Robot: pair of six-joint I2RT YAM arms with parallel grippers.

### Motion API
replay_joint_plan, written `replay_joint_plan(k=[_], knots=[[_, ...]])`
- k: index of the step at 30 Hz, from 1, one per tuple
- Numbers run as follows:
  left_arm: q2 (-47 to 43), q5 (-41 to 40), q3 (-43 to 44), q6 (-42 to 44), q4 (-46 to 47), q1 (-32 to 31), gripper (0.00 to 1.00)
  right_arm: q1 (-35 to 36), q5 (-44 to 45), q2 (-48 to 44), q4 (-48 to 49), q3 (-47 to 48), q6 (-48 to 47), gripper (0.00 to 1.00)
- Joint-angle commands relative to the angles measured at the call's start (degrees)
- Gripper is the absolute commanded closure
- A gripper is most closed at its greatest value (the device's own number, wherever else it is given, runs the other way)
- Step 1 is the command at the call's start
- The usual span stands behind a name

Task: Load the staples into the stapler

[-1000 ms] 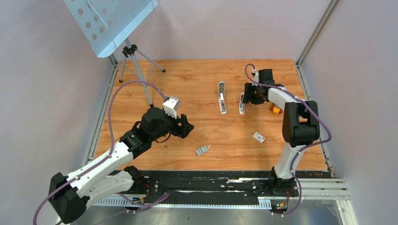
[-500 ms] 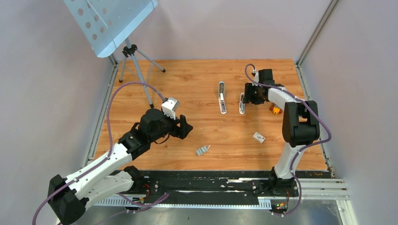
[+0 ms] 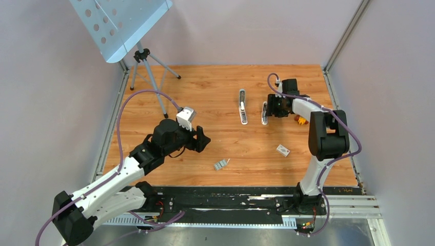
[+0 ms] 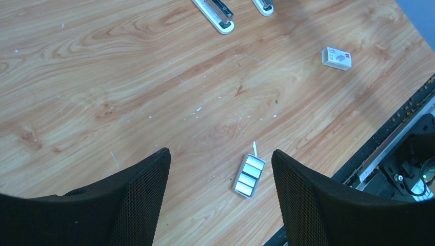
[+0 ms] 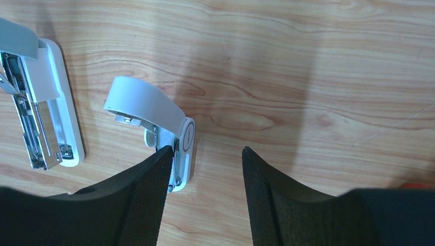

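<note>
We're figuring this is the pickup step: the staples [image 4: 249, 176] are lying loose on the wood nearest the arm bases. The left gripper [image 4: 220, 154] is hovering above them, a bit left, wrist tipping down, fingers apart and holding nothing. Next it's needing a clean drop onto that tiny block. Well beyond the staples, off right, the right gripper [image 5: 206, 151] is reaching low with fingers apart just beside the stapler [image 5: 154, 110], not clamping it.
</note>
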Motion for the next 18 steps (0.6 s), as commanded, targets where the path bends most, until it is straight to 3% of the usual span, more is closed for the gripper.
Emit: replay_joint_plan(k=[1, 7, 18], knots=[[-1.21, -0.89, -1.05, 0.13, 0.11, 0.13, 0.25, -0.51, 0.15, 0.29, 1.11, -1.20, 0.98, 0.44], [-1.69, -1.12, -1.29, 0.37, -0.06, 0.08, 0.25, -0.51, -0.75, 0.17, 1.40, -1.48, 1.62, 0.45], [-1.45, -0.45, -1.15, -0.12, 0.33, 0.12, 0.25, -0.53, -5.01, -2.49, 0.69, -4.85, 5.67, 0.58]])
